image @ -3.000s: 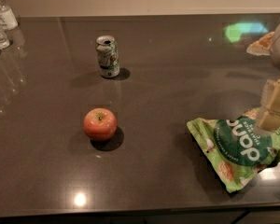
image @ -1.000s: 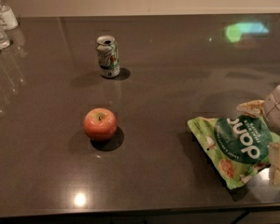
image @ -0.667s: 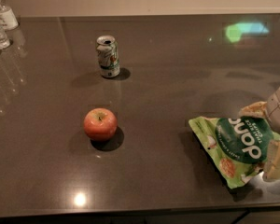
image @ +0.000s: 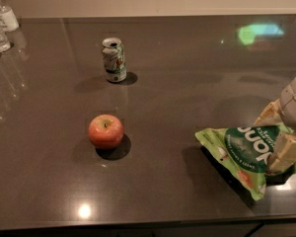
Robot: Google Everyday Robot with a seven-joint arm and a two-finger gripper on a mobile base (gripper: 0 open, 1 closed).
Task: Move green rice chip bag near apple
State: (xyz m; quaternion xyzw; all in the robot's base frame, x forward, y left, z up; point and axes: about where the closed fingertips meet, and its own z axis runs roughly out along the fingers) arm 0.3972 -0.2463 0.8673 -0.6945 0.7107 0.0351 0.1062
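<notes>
The green rice chip bag (image: 241, 149) is a crinkly light green pouch with a dark green circle and white letters, at the right of the dark table. My gripper (image: 278, 136) comes in from the right edge and is closing on the bag's right end, one finger (image: 268, 115) behind it and one (image: 287, 153) in front. The bag is tilted, with a shadow under it. The red-orange apple (image: 106, 131) sits left of centre, well apart from the bag.
A green-and-white drink can (image: 114, 59) stands upright behind the apple. Clear bottles (image: 0, 26) stand at the far left corner. The dark glossy table (image: 177, 83) has its front edge near the bottom of the view.
The gripper's fingers are closing in on the bag's right end. The bag has tipped up at that end and now casts a shadow beneath. Apple and can have not moved.
</notes>
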